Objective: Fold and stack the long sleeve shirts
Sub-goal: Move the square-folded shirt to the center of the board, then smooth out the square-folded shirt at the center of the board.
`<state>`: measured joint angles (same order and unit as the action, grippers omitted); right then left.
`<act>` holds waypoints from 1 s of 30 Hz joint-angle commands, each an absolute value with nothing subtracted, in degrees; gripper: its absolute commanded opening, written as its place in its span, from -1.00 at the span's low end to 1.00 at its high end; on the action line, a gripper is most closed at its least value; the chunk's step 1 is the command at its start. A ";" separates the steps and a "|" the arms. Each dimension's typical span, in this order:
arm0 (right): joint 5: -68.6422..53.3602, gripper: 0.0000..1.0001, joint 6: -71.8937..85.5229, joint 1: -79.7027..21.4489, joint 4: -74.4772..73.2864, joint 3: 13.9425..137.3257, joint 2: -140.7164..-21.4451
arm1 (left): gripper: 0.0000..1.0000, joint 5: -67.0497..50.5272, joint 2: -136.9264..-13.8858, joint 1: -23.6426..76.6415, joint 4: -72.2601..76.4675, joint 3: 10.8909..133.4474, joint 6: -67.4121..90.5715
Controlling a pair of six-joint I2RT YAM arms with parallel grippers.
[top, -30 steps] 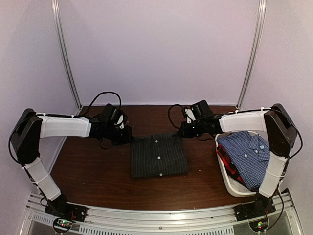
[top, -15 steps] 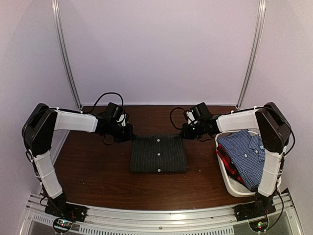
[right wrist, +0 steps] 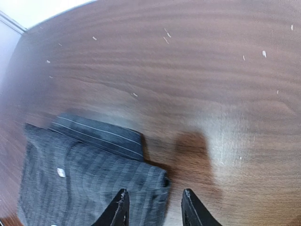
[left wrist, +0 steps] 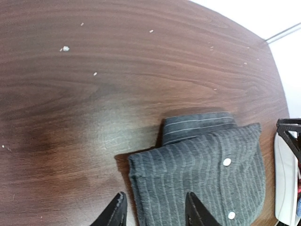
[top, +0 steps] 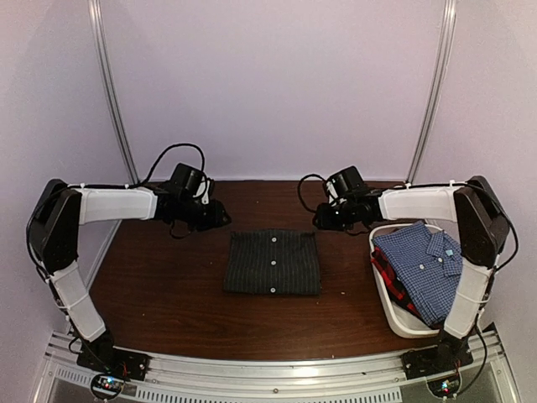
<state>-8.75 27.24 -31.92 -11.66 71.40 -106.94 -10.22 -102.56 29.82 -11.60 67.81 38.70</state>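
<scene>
Red shirt (top: pixel 384 273) mostly hidden under blue shirt (top: pixel 419 260); black shirt (left wrist: pixel 202 174) cropped, wrist views.

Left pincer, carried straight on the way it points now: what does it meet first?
Most likely the black pinstriped shirt. In the wrist view, the left pincer is open, with the folded shirt's corner lying just ahead between its fingers. Depth is unclear, so it might clip only the edge and reach the table.

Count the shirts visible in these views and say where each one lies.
3. A black pinstriped shirt lies folded on the table. A blue check shirt tops the pile in the white tub at right. A red-and-dark shirt shows beneath it. More could be hidden underneath.
</scene>
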 commanded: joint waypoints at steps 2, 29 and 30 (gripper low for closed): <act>-3.90 -0.23 26.84 -36.34 -14.24 75.01 -102.28 | -0.28 -10.85 -99.22 33.03 -11.25 68.73 37.84; -13.16 -0.47 26.30 -35.40 -11.92 83.13 -120.71 | -0.81 -10.92 -122.29 34.54 -14.71 86.22 37.45; -13.81 -0.47 26.45 -34.89 -11.72 83.32 -121.28 | -0.81 -11.02 -122.99 33.94 -14.91 86.72 37.26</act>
<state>-11.46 26.28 -37.23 -13.23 81.45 -119.00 -12.16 -120.44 36.14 -14.06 84.01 38.79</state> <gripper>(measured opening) 0.264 0.098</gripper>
